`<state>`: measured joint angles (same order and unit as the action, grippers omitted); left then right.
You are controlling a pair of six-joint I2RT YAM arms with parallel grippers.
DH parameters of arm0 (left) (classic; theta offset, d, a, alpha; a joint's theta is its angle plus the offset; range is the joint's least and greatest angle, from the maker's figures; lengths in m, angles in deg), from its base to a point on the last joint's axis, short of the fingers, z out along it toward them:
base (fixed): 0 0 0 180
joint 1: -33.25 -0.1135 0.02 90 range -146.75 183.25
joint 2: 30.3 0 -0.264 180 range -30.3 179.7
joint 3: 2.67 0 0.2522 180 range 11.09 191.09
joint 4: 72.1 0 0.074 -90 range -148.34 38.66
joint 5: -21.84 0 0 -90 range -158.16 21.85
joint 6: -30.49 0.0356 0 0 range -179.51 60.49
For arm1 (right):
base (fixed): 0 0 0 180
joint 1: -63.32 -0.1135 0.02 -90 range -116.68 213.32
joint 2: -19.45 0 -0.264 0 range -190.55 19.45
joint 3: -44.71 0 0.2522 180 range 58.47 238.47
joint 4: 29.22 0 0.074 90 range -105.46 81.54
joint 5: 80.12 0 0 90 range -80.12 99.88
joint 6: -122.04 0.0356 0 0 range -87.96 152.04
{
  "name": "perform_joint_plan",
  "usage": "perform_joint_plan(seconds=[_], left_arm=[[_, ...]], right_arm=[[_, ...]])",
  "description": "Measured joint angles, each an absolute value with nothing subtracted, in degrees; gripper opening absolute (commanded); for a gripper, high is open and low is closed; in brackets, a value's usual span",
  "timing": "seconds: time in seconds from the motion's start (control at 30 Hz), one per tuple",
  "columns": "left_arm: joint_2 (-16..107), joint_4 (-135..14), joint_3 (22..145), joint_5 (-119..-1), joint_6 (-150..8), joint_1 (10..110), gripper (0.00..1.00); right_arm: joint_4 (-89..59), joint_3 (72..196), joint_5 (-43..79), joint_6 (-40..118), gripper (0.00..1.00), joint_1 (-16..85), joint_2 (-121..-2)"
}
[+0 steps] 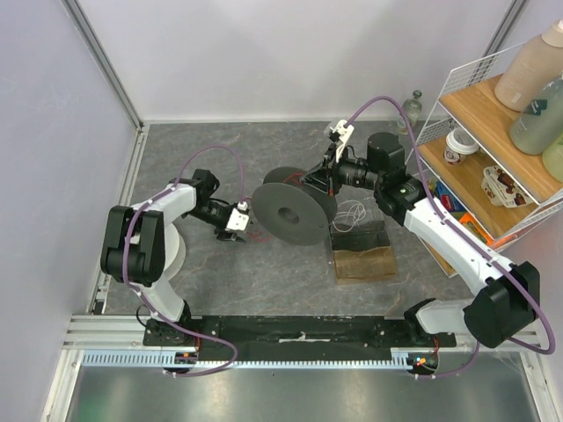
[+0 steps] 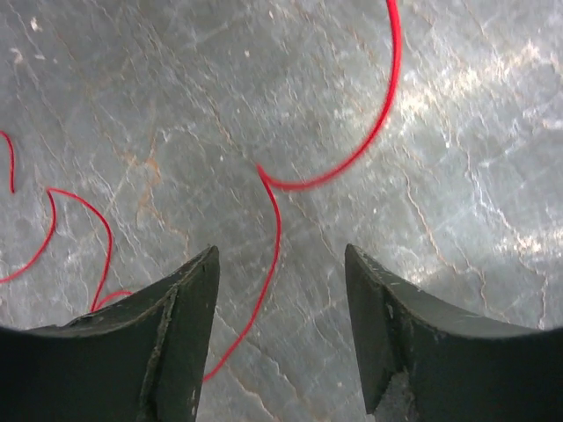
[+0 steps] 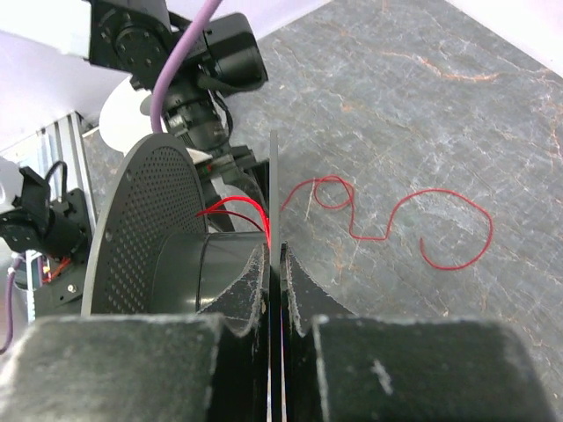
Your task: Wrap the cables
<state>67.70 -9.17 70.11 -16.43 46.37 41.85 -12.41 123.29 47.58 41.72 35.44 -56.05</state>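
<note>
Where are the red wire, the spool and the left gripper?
red wire (image 2: 337,170), left wrist view, curved loop.
spool (image 1: 303,224), top external view, facing flange.
left gripper (image 2: 280,255), left wrist view, between fingertips.

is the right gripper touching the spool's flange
Touching. The right wrist view shows the right gripper shut on the spool's flange, a finger pressed against each face.
</note>
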Motion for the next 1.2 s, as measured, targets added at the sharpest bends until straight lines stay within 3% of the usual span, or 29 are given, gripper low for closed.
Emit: perform_joint_plan(seconds=[0.3, 0.57, 1.07, 1.2], left_arm=[[67.3, -14.3, 69.0, -11.1, 43.4, 42.9, 0.68], [67.3, -17.4, 66.4, -8.6, 42.1, 43.4, 0.61], [65.5, -20.4, 65.1, -8.1, 39.9, 40.4, 0.32], [63.1, -20.8, 62.9, -8.1, 39.2, 38.9, 0.14]], right_arm=[[-16.3, 126.0, 47.8, 47.8, 0.00, 35.4, -55.8], [-20.3, 129.7, 48.0, 52.1, 0.00, 35.5, -54.7], [-20.9, 136.9, 45.1, 54.7, 0.00, 36.5, -53.9], [-19.3, 138.5, 39.5, 54.6, 0.00, 37.0, -53.6]])
